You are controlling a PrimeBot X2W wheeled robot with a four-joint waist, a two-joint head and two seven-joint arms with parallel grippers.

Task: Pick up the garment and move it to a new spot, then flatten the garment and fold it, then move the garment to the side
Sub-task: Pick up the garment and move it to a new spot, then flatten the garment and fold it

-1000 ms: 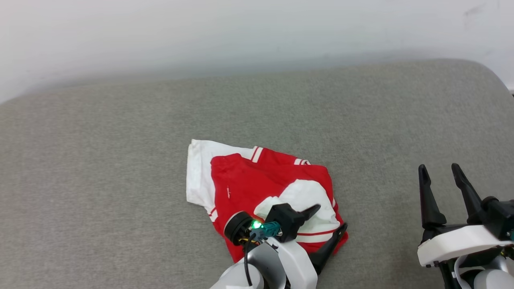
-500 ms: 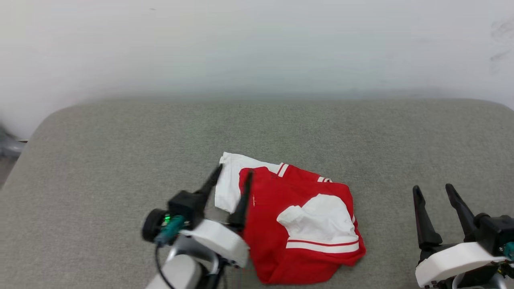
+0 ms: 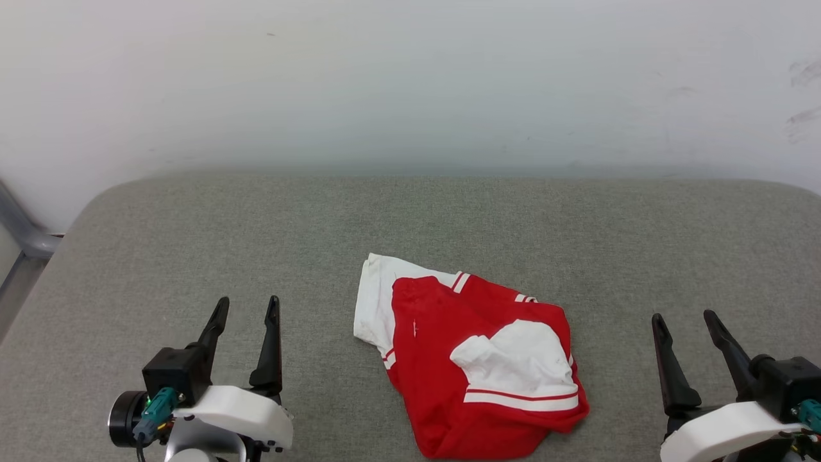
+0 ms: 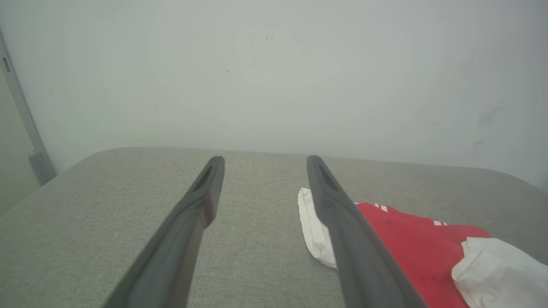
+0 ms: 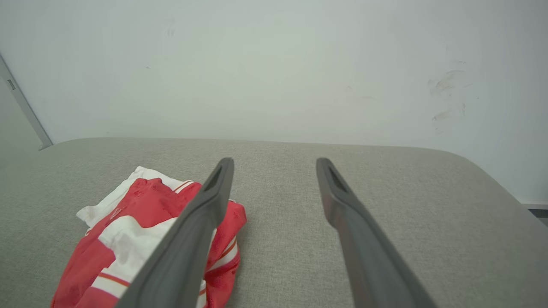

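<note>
The garment (image 3: 436, 346) lies crumpled, perhaps half-folded, on the surface (image 3: 192, 256). Left claw (image 3: 249, 300) and right claw (image 3: 683, 315) flank it, spread and empty, seemingly poised for grasping.

Garment (image 3: 449, 346) lies on the cushion (image 3: 192, 244) between left pincer (image 3: 249, 299) and right pincer (image 3: 683, 315) (touching neither).

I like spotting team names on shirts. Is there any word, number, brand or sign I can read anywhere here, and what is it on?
No text can be read anywhere.
The shirt lies folded over itself on the grey pad, showing plain red cloth, white sleeves and striped trim, with no print in sight.
The dark marks on the wall are smudges, not writing.
</note>
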